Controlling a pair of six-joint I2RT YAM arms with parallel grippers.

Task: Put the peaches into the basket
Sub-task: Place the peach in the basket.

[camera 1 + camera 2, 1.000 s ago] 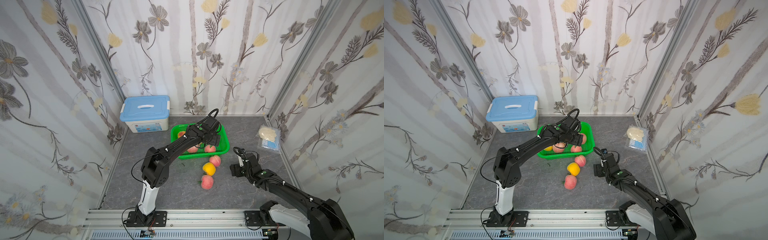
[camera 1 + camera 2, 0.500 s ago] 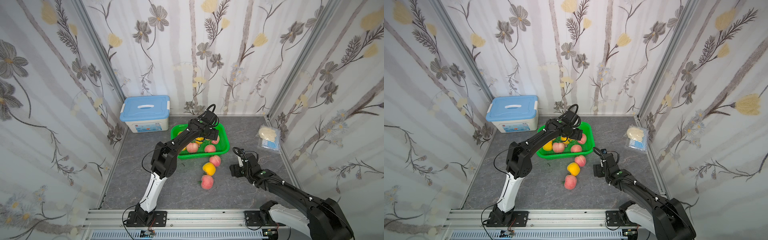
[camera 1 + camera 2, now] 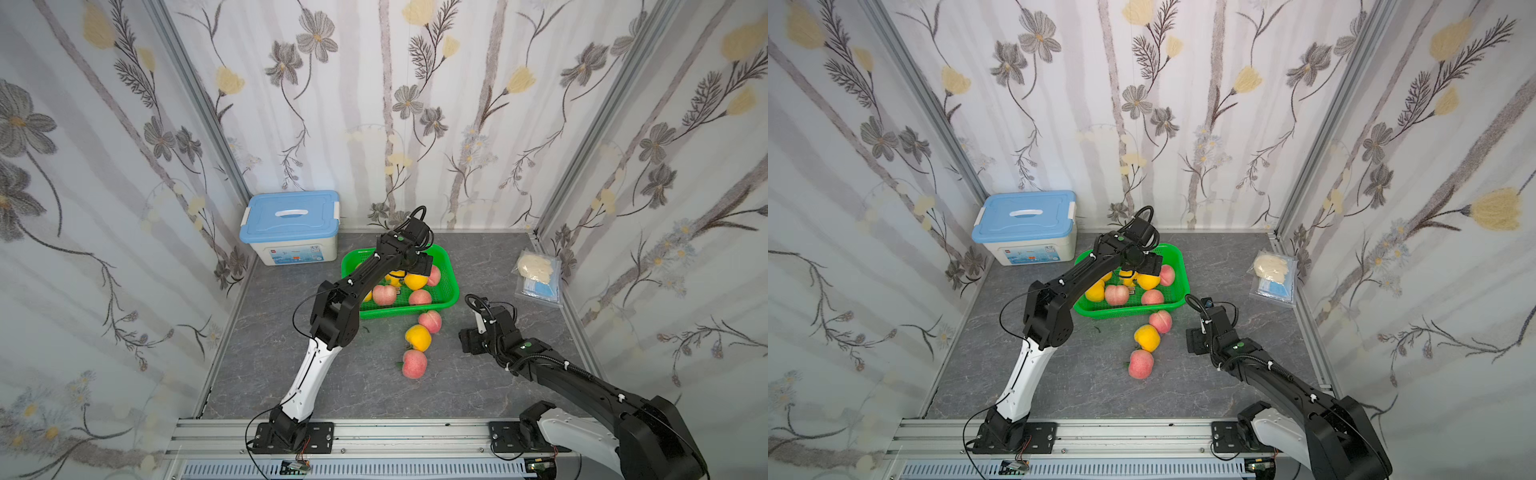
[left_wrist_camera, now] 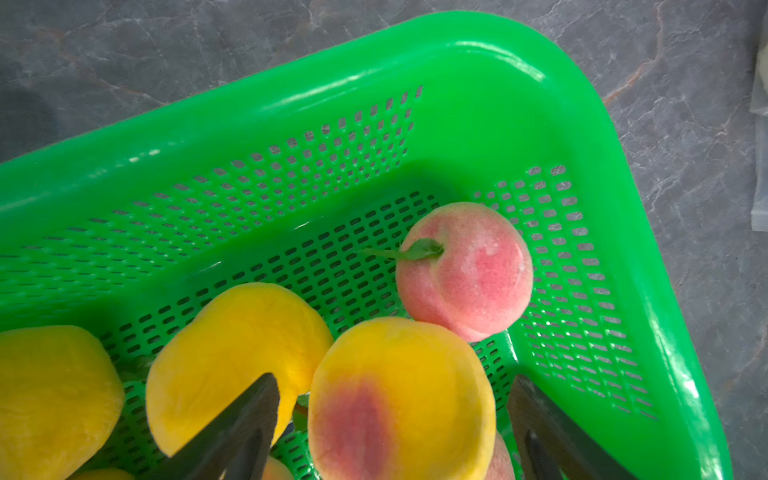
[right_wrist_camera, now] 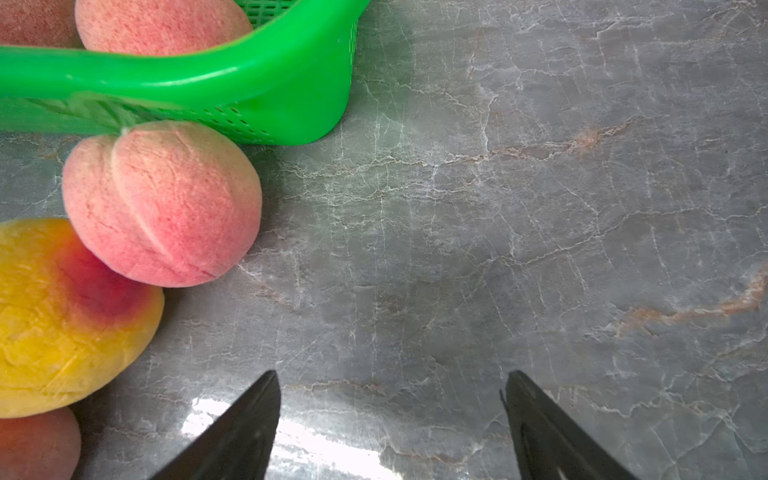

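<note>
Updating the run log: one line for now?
left gripper: open around yellow-orange peach in green perforated plastic basket | right gripper: open, empty | three peaches outside

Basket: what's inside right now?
At least six peaches, pink and yellow, lie in the basket. The left gripper hangs open over a yellow one; its arm covers part of the floor, hiding anything there.

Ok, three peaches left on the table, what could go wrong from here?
1. The fingers of the left gripper straddle a blushed yellow peach in the basket; withdrawing at an angle could knock it about.
2. On the table, the pink peach sits against the basket wall and touches a second yellow peach; the open right gripper may roll one away grabbing the other.
</note>
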